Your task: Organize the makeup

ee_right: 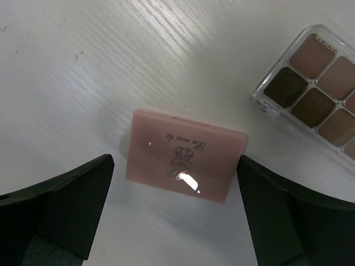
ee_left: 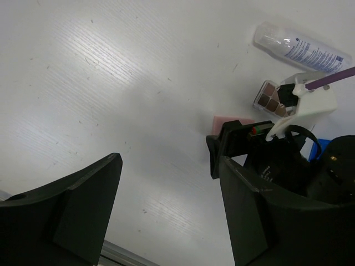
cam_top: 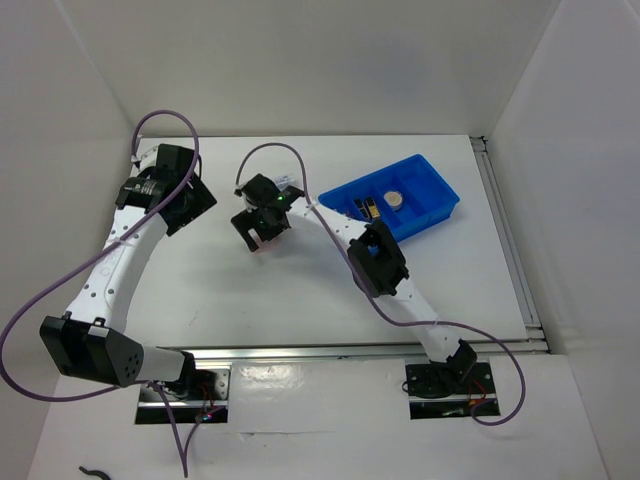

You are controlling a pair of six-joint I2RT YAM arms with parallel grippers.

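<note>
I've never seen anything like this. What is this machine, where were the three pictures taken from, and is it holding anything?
These are two robot arms bolted at the near edge of a white table. One picture looks down from above and behind them. The other two come from a small camera on each wrist, so the dark shapes at the bottom are that tool's own fingers.

The job is tidying makeup. On the table lie a pink square pad, a brown eyeshadow palette and a clear tube. A blue bin at the far right holds a round compact and small dark cases.

The right tool is open, with a finger on either side of the pad, which lies flat and ungripped. The left tool is open too, over bare table, holding nothing.
</note>
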